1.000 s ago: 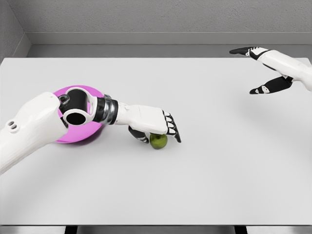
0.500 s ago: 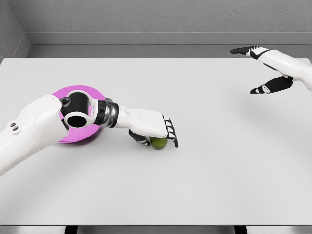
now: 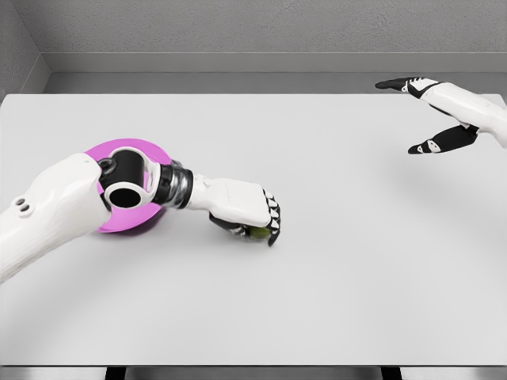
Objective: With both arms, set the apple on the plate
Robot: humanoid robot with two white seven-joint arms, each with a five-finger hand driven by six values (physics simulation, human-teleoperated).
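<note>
Near the worktop's (image 3: 333, 269) middle, my left robot hand (image 3: 247, 212) is curling its fingers over the green apple (image 3: 257, 232), beside the magenta plate (image 3: 131, 226). My right robot hand (image 3: 432, 111) is hovering, fingers spread. No writing is showing.

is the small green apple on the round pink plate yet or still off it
Off it: the small green apple sits on the white table, under the left hand, beside the round pink plate.
</note>
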